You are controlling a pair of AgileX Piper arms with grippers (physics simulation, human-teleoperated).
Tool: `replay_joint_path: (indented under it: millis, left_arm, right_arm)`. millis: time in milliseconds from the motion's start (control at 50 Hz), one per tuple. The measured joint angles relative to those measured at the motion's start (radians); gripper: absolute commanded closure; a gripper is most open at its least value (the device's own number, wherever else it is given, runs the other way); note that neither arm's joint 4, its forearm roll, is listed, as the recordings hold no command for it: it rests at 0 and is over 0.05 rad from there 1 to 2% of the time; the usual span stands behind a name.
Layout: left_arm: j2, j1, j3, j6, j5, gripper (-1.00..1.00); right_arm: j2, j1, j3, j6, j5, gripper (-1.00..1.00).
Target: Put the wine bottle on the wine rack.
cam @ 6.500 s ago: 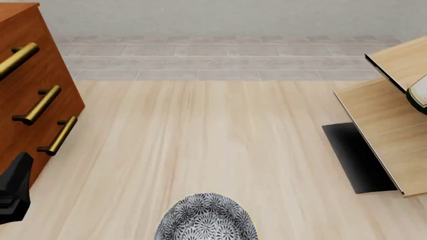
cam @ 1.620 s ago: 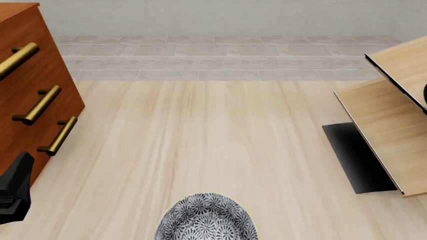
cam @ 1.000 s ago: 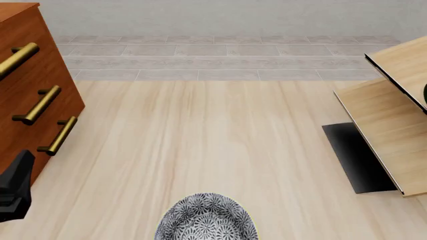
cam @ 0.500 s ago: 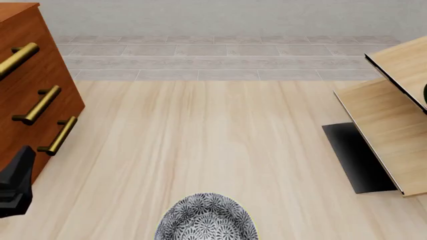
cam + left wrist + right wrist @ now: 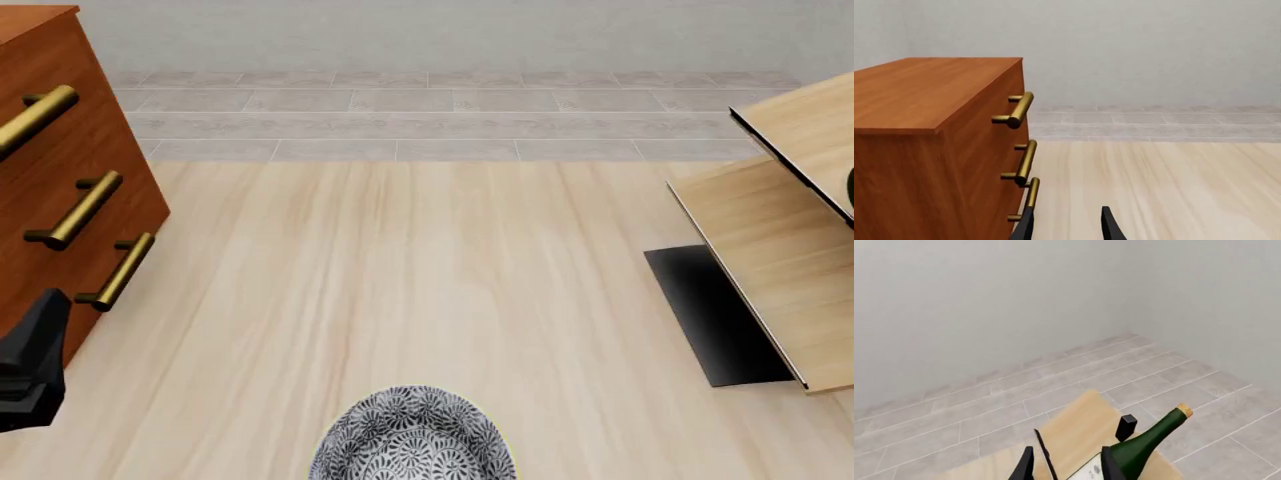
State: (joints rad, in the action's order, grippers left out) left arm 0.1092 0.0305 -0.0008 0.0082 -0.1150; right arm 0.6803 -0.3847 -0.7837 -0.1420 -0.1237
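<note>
As the front view showed it, the wine rack (image 5: 781,270) stood at the right edge of the desk (image 5: 427,280), its pale slanted panels rising from a black base. Of the wine bottle (image 5: 850,188) only a dark sliver was visible at the frame's right border, between the upper and lower panels. The right gripper lay outside this view. The left gripper (image 5: 30,365) appeared only as a dark shape at the lower left, beside the cabinet (image 5: 54,150), and its jaw state could not be read here. A patterned bowl (image 5: 414,440) sat at the near edge of the desk.

The left wrist view supplied what the front view lacked: the left gripper (image 5: 1066,225) had its jaws parted with nothing between them, and it was pointed along the cabinet's front.

The right wrist view showed the bottle lying tilted on the rack's panels, cork end raised, just beyond the right gripper (image 5: 1066,465). Those jaws stood apart (the bottle's label showed between the tips, but no contact was evident).

Judged from these views, the placement looked essentially complete; what remained was to back the right arm clear.
</note>
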Motion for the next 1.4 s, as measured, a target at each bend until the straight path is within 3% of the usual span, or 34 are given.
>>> replay_joint_path:
  millis: [700,1400]
  left_arm:
    - [-0.088,0.001,-0.125,0.03,0.158,-1.0]
    - [-0.107,-0.011,-0.253,0.032,0.283,-1.0]
  right_arm:
    - [-0.181,0.128,0.077,0.083,-0.124,-1.0]
    - [-0.403,0.153,0.123,0.102,-0.3,-1.0]
